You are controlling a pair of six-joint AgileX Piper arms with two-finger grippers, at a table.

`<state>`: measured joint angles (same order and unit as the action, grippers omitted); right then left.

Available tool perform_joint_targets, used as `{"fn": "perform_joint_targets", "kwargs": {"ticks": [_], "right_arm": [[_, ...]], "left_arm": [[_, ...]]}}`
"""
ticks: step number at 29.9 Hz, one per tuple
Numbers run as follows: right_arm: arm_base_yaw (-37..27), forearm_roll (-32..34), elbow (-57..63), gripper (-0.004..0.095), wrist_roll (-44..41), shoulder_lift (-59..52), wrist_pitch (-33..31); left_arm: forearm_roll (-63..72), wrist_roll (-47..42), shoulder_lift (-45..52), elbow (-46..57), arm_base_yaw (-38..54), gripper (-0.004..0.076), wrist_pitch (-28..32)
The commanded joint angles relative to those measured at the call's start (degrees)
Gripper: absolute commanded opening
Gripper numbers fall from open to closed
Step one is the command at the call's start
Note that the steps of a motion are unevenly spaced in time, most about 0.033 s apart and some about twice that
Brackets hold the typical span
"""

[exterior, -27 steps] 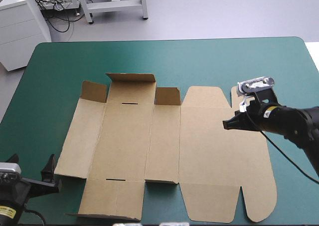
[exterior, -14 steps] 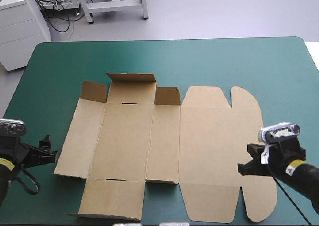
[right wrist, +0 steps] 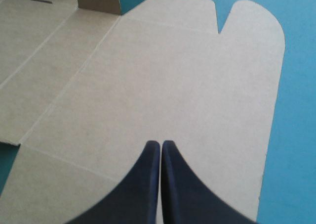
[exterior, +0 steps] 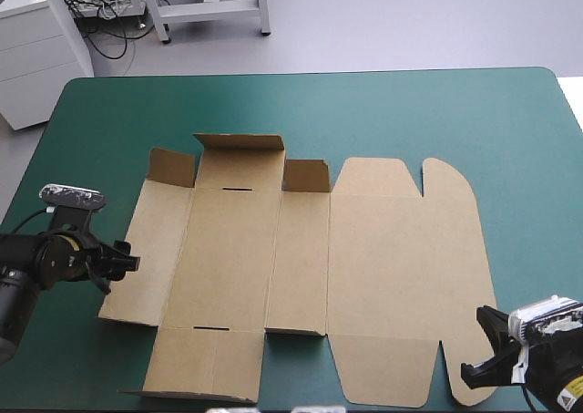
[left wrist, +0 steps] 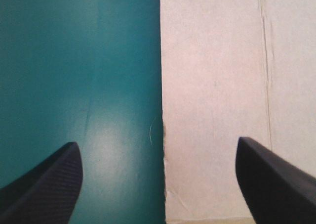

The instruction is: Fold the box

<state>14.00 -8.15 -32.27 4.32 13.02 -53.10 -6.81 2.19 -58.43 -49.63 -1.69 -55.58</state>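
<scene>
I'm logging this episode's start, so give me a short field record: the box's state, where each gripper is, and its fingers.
box: brown sheet, lying mostly flat on the teal-green cover
far flaps: three on the left part, tilted up
left gripper: open, straddling the box's left edge
right gripper: shut, above the box's near right corner
contact: cannot tell for the left gripper; none for the right
</scene>
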Motion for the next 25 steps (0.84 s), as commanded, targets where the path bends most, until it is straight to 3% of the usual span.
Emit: {"fn": "perform_joint_targets", "kwargs": {"ticks": [1, 6, 9, 15, 25], "right_arm": [[-0.42, 2.55, -1.31, -0.0004, 0.12, 0.35, -0.99], [-0.42, 4.77, -1.31, -0.0004, 0.12, 0.26, -2.37], [-0.42, 5.46, -1.31, -0.0004, 0.12, 0.11, -1.37], [-0.42, 5.93, -1.31, -0.0004, 0.33, 0.11, -1.24], [-0.42, 6.86, -1.31, -0.0004, 0.47, 0.06, -2.01]], "left_arm": [[5.15, 2.42, -2.60, -1.87, 4.33, 0.0602, 5.15], [26.71, 19.59, -8.66, -2.96, 19.45, 0.0602, 2.99], [38.11, 27.66, -13.61, -5.17, 26.23, 0.0602, -2.65], [41.70, 28.65, -25.47, -13.30, 29.26, 0.0602, -18.82], [40.16, 26.56, -32.88, -13.89, 29.26, 0.0592, -19.16]]}}
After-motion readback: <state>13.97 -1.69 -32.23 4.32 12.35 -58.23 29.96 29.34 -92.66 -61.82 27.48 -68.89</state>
